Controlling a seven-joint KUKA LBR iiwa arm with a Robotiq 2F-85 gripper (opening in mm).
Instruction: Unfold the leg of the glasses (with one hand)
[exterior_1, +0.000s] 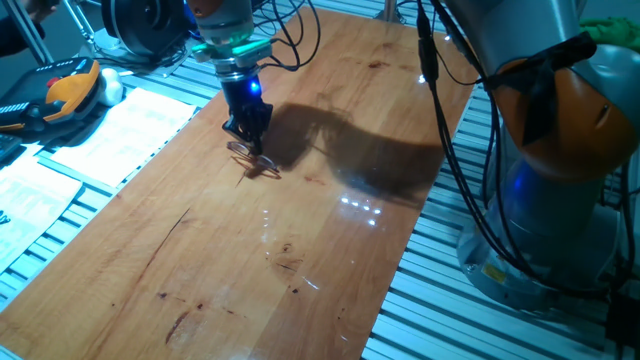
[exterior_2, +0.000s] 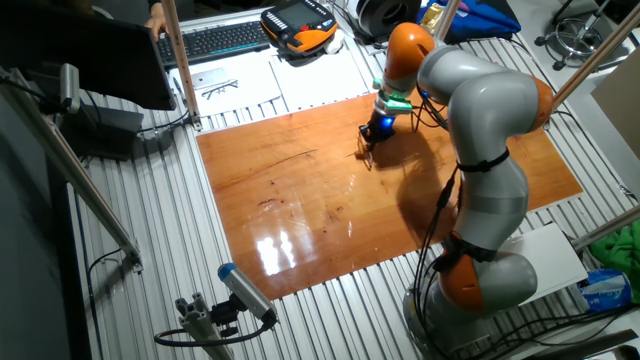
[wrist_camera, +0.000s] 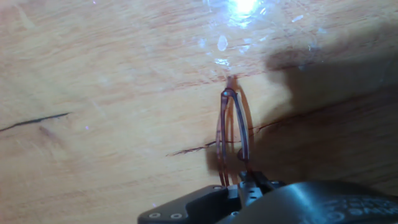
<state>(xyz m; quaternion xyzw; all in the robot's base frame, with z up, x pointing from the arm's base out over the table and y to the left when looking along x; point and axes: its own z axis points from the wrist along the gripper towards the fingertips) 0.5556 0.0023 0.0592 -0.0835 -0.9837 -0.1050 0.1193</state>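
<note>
One fixed view shows my claw (exterior_1: 247, 128) low over the far left part of the wooden table (exterior_1: 300, 260), its tips right at the glasses (exterior_1: 254, 160). The glasses hang from my closed fingertips just above the wood, a thin reddish-brown tangle of wire. From this side I cannot tell which part of the frame my fingers pinch.

From the other fixed view, my claw (exterior_2: 370, 141) is down at the far edge of the table (exterior_2: 300, 230), near the papers beyond it. The glasses (exterior_2: 366, 156) are a tiny dark mark at my tips, too small to read.

Hand view gives the closest look. The glasses (wrist_camera: 231, 134) run away from me just above the wood as narrow wire loops, and their near end meets the dark body of my claw (wrist_camera: 249, 182) at the bottom edge. My fingertips are closed on the wire there.

As I judge it, the task is in its early or middle part: I am at the glasses, yet no leg visibly stands out from the frame. Swinging one leg open appears to be left.
</note>
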